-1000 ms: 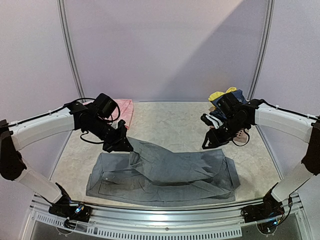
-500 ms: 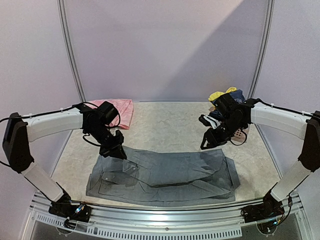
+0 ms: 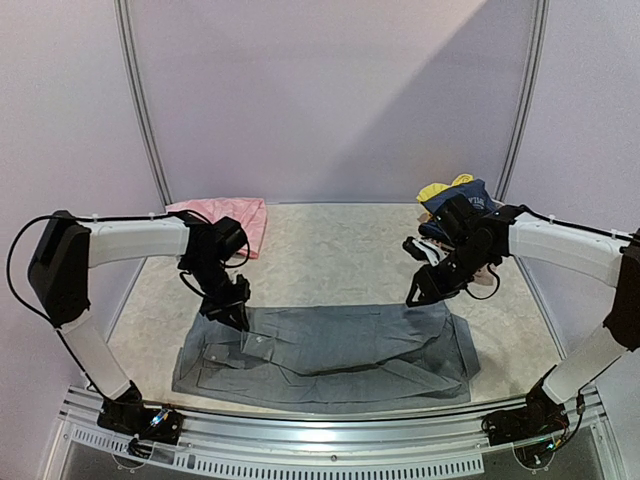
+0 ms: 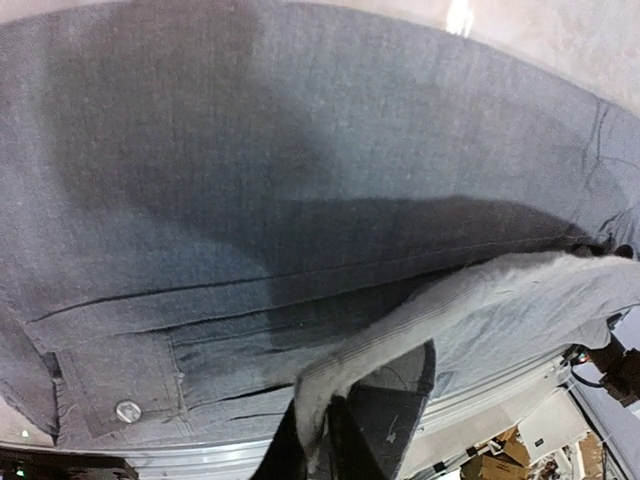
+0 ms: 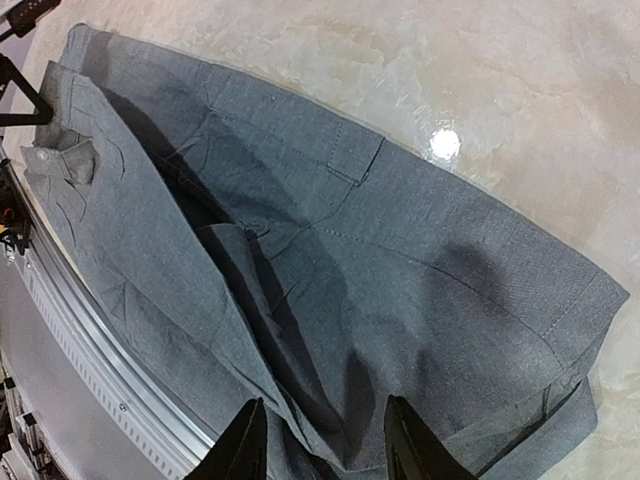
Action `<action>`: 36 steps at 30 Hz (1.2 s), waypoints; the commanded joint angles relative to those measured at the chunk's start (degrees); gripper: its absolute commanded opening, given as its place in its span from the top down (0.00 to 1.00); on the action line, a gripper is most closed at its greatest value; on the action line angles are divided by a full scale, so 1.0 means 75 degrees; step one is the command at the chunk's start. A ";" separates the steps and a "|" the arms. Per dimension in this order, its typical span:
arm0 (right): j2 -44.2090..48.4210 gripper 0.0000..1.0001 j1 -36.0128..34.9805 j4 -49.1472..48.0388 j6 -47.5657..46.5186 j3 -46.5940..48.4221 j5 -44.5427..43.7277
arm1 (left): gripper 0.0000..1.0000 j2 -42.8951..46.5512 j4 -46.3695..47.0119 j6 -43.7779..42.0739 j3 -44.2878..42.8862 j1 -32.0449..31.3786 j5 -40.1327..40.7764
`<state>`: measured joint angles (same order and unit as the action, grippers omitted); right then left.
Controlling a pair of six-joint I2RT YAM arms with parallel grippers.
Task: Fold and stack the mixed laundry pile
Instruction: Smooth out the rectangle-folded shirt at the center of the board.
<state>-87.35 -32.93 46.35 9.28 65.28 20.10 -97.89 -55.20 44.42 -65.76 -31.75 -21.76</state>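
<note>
Grey shirt (image 3: 330, 350) spread beneath both, left claw (image 3: 232, 312) pinching its edge, right claw (image 3: 418, 292) parted over the opposite corner

The marbled table (image 3: 340, 250) carries 1 grey shirt (image 3: 330, 350), 1 pink cloth (image 3: 235, 215) and 1 heaped garment pile (image 3: 465, 188).

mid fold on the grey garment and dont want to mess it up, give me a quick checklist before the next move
1. left gripper has the grey garment: ok, sleeve cuff pinched over the garment's left part.
2. right gripper free of cloth: ok, open over the far right corner.
3. garment lying flat: not yet, the sleeve in the left gripper is still held up.
4. laundry pile out of the way: ok, far right behind the right arm.
5. pink item out of the way: ok, far left, apart from the garment.
</note>
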 commanded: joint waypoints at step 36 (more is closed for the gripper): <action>0.0655 0.64 -0.0931 -0.1029 -0.0463 -0.1414 0.0420 | 0.55 -0.1643 0.0284 -0.3029 -0.2977 -0.2001 0.1319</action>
<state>-79.81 -39.48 38.41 6.57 56.53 25.56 -108.55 -53.39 24.64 -86.46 -46.06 -10.33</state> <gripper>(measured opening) 0.361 0.451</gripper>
